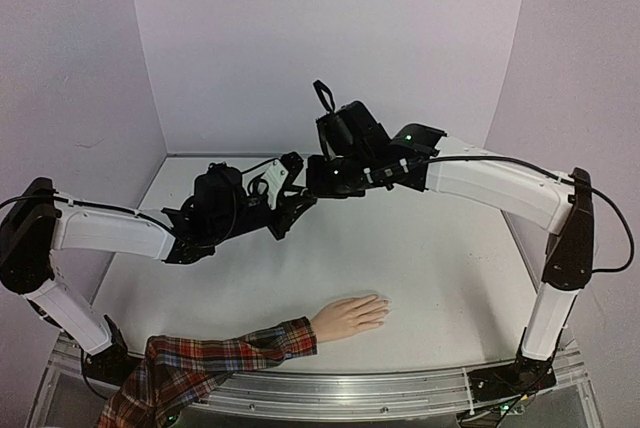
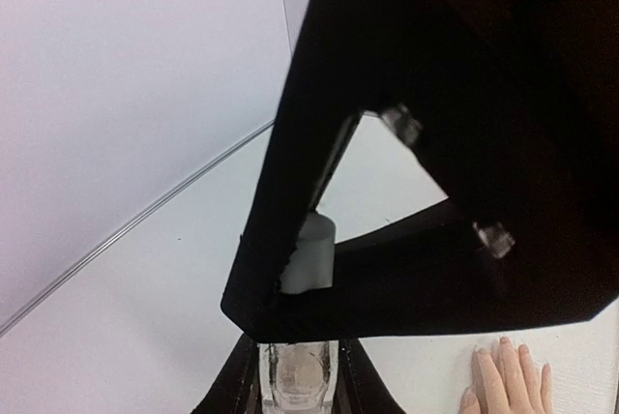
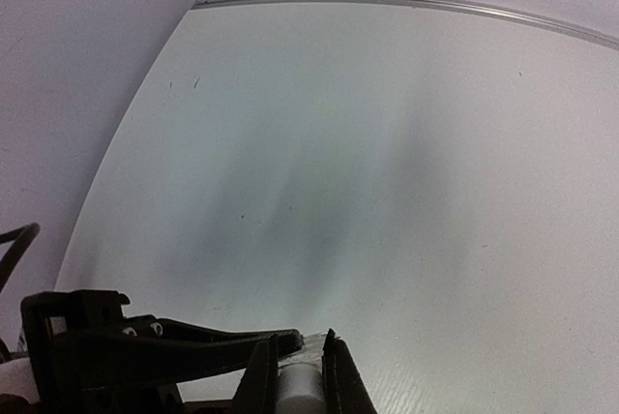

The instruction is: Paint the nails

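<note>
White tabletop point(image 1: 450, 268) beneath; left gripper point(image 1: 290, 198) clamps the clear bottle point(image 2: 295, 377); right gripper point(image 1: 317, 180) pinches its white cap point(image 2: 309, 254); uncapping, seemingly; next: twist, lift.

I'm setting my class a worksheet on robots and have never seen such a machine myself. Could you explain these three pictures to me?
There are two robot arms, the left arm and the right arm, bolted at the near edge of a table. The wide picture looks down from above and behind them. The other two come from a camera on each wrist. On the table lies a mannequin hand in a plaid sleeve. Over the table the arms meet: the left gripper holds a small clear bottle, while the right gripper grips its white cap.
</note>
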You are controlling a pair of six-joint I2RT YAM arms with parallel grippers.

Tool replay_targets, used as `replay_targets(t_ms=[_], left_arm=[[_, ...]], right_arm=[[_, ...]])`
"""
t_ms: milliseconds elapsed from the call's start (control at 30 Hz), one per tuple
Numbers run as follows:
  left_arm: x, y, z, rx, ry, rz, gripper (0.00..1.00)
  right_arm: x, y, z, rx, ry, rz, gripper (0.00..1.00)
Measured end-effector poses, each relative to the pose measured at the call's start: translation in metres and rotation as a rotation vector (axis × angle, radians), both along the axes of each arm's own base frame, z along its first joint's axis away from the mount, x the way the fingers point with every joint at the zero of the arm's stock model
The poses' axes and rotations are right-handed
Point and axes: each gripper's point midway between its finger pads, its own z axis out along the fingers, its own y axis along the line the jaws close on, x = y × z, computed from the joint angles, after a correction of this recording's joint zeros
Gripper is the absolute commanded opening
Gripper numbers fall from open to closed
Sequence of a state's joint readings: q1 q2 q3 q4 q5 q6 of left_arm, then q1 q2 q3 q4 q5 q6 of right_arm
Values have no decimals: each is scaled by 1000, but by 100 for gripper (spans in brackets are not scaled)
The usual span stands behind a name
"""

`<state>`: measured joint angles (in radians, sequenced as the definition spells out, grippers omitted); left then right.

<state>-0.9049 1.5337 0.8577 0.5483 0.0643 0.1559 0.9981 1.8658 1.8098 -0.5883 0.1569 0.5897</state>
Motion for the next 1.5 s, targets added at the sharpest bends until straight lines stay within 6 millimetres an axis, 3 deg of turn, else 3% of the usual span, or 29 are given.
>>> replay_targets(t_ms=[167, 300, 400, 500, 567, 633, 767, 867, 1000, 1100, 1200, 1500], left_arm=[[-12, -6, -4, -15, 67, -75, 0], [-44, -10, 0, -59, 188, -313, 0], [-75, -13, 11, -113, 267, -520, 0], [-83, -10, 20, -130, 293, -601, 0], [-79, -11, 22, -126, 277, -580, 0], [-71, -14, 23, -125, 251, -522, 0], [-33, -11, 27, -145, 188, -276, 0], [-11, -4, 34, -164, 136, -128, 0], [-1, 0, 40, -178, 90, -16, 0], [2, 1, 42, -184, 79, 30, 0], [5, 3, 42, -185, 74, 63, 0], [9, 5, 40, -179, 71, 95, 0]], right_arm=[[-10, -4, -3, -61, -42, 105, 0], [-50, -8, -2, -42, -137, 428, 0], [-80, -12, 11, 28, -182, 644, 0], [-87, -10, 21, 70, -214, 737, 2], [-84, -11, 24, 78, -242, 735, 31], [-78, -15, 26, 72, -256, 691, 54], [-52, -30, 25, 36, -251, 483, 65], [-34, -43, 28, 45, -224, 315, 65], [-18, -50, 49, 101, -210, 152, 63], [-11, -40, 69, 146, -222, 99, 59], [-6, -26, 76, 161, -221, 78, 52], [9, 2, 54, 106, -180, 60, 33]])
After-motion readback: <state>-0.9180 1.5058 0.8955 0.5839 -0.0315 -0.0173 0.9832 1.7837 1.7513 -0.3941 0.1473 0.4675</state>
